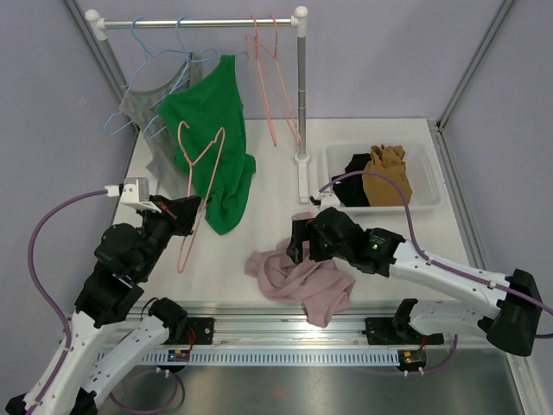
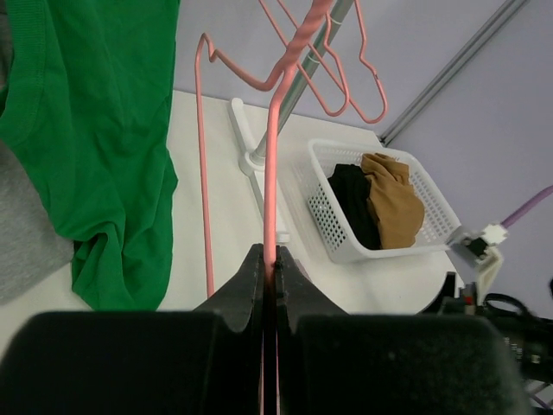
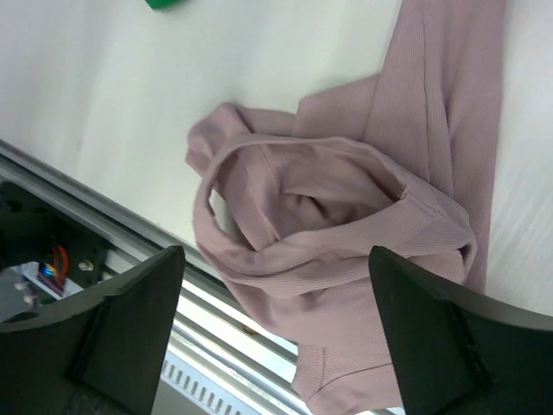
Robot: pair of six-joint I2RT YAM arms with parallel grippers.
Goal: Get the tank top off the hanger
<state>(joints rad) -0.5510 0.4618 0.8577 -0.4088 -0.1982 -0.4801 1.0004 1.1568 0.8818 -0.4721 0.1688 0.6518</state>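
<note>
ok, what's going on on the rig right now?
The left gripper is shut on a bare pink hanger, held away from the rail. The tank top is off it and lies crumpled on the table near the front edge. The right gripper hangs open just above the tank top, holding nothing. A green top and a grey top hang on the rail.

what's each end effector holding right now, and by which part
Left end effector clamps the pink hanger on a straight wire below its twisted neck. Right end effector is open, holding nothing.
</note>
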